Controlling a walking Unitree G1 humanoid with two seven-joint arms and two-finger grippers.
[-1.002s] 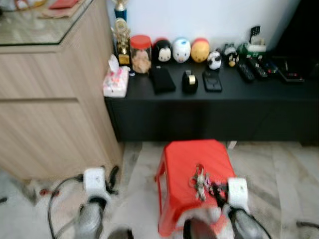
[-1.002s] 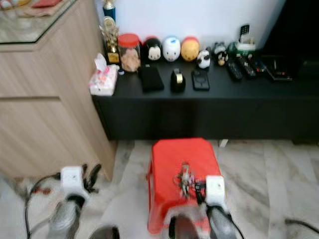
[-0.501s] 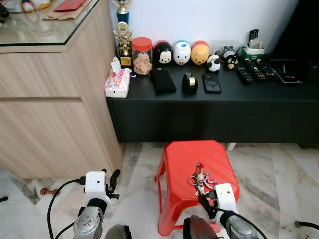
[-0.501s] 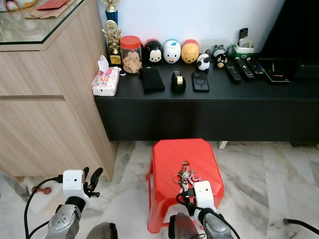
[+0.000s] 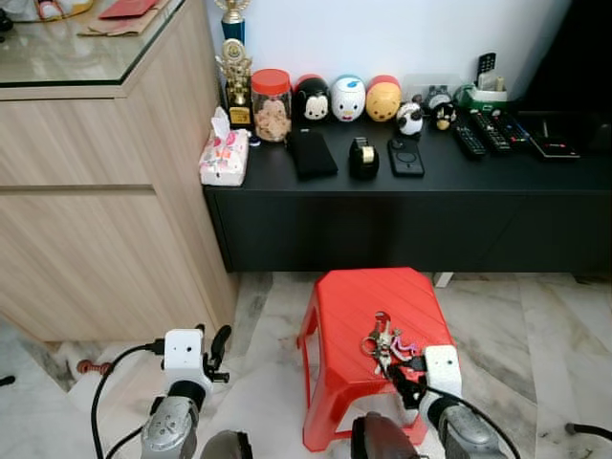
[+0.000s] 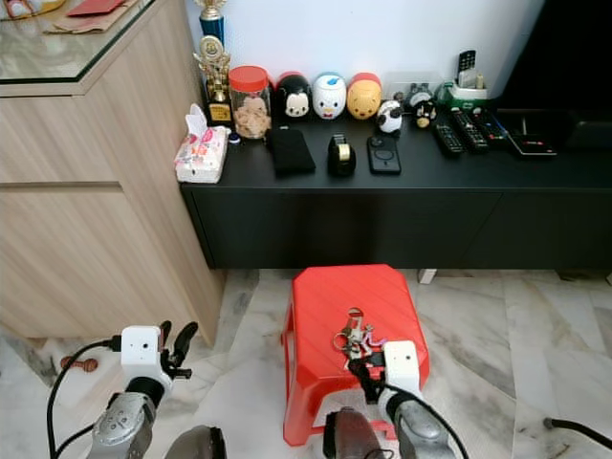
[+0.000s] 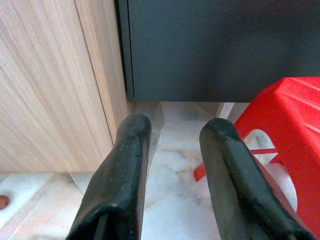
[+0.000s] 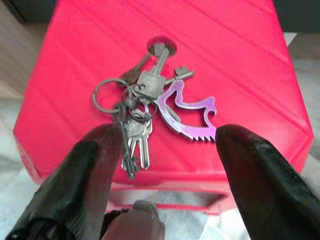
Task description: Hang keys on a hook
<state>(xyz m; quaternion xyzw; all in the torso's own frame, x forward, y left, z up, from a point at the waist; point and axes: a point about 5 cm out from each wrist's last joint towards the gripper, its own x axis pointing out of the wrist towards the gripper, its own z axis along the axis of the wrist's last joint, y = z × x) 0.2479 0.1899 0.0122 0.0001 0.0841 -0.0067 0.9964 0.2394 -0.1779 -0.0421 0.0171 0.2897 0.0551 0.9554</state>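
A bunch of keys (image 8: 145, 112) lies on top of a red plastic stool (image 5: 356, 306), spread flat with a purple bottle-opener charm (image 8: 187, 112) fanned out to one side — a low, open perch that leaves the bunch free to be taken from above. The right tool (image 8: 160, 150) hangs just over the near end of the bunch, its two black fingers (image 8: 95, 165) spread wide, one to each side of the keys and the charm; it grips nothing, and whether the tips brush the stool's top cannot be made out. That straddling pose reads as the set-up for a pinch on the ring, with the hanging itself not yet begun (no hook can be picked out in these views).

The left tool (image 7: 172, 165) is held low, well apart from the keys, pointing at the marble floor (image 7: 175, 155) between a wooden cabinet (image 7: 55, 85) and the stool's leg; its fingers stand apart and hold nothing.

Beyond both tools, a long black bench (image 5: 402, 191) against the wall carries a tissue pack (image 5: 223, 156), a red-lidded jar (image 5: 271, 103), toy figures and remote controls.
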